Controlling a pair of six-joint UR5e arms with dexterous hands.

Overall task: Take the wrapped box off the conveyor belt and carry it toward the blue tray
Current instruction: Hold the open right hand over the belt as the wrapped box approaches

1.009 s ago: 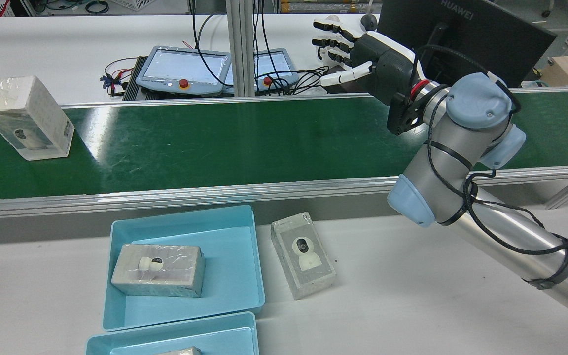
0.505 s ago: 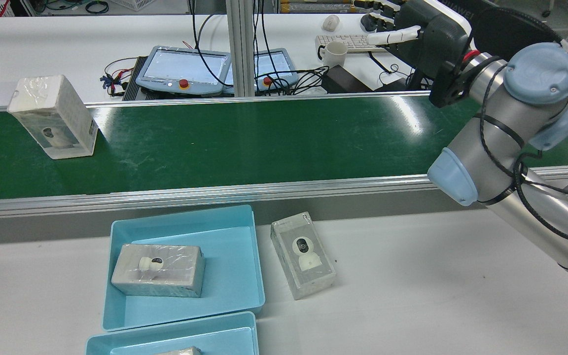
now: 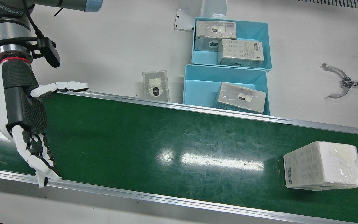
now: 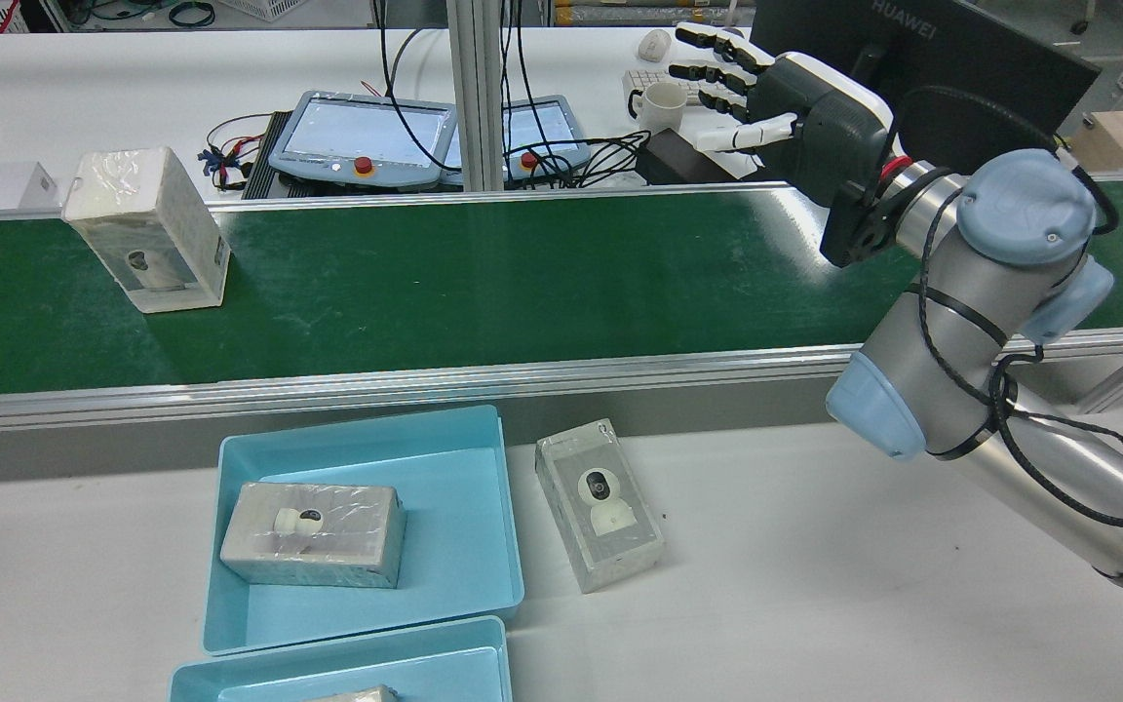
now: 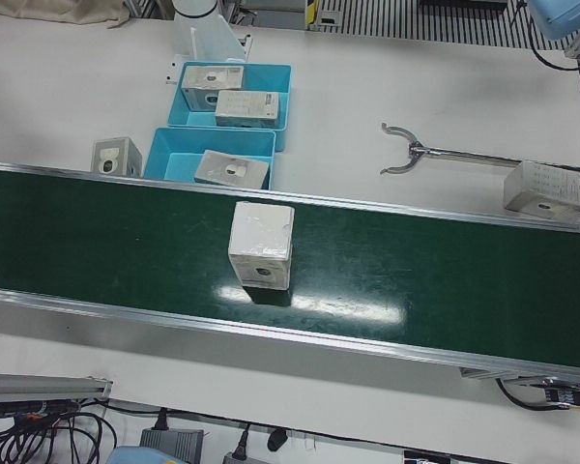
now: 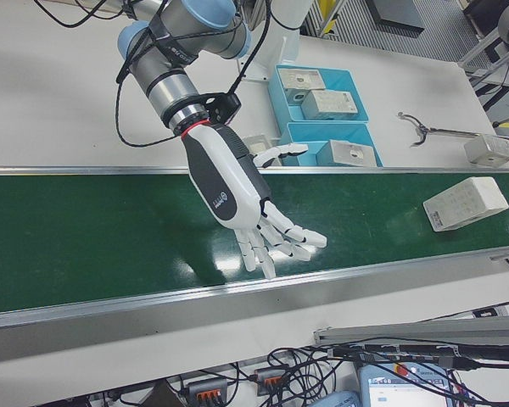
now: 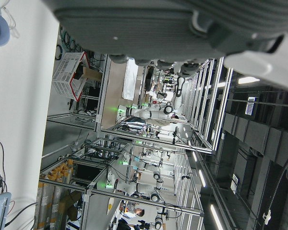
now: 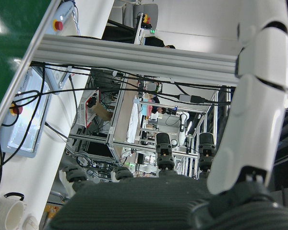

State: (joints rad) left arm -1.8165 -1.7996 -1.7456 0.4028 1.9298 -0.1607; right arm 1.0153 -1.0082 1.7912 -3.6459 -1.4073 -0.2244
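here the right hand (image 3: pixel 23 121) hangs above the green conveyor belt (image 3: pixel 166 146) with its white fingers (image 3: pixel 42 161) spread apart and holding nothing. the plastic-wrapped white box (image 3: pixel 323 169) stands on that belt, well apart from the hand, toward the belt's other end. just beside the belt sits the light blue rectangular tray (image 3: pixel 197 90) with another wrapped box (image 3: pixel 240 97) inside. the left hand's camera shows only its underside, so its state cannot be told.

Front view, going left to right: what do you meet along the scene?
Robot hand over the green belt → loose wrapped box on the table → blue trays holding boxes → wrapped box on the belt → metal claw tool.
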